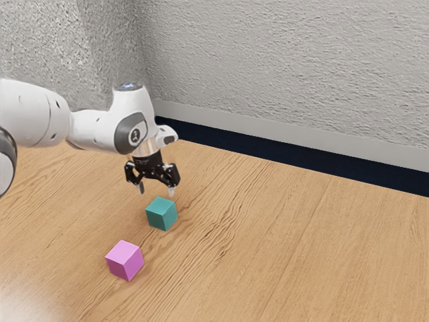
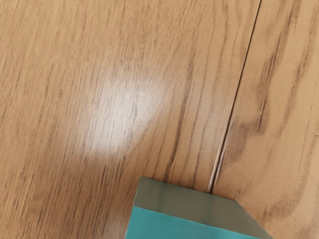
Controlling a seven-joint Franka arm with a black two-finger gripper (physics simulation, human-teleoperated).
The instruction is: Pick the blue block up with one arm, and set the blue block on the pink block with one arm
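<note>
A teal-blue block (image 1: pixel 161 213) rests on the wooden table. A pink block (image 1: pixel 125 259) lies nearer the front, to the exterior view's left of it, the two apart. My black gripper (image 1: pixel 156 190) hangs open just above and slightly behind the teal-blue block, nothing between its fingers. In the wrist view the teal-blue block (image 2: pixel 194 216) sits just under my hand, showing one teal face and one greyer face.
The wooden table (image 1: pixel 281 241) stretches wide to the exterior view's right. A grey textured wall with a pale skirting and dark strip (image 1: pixel 301 151) runs behind the table's far edge. A seam between boards (image 2: pixel 239 94) shows in the wrist view.
</note>
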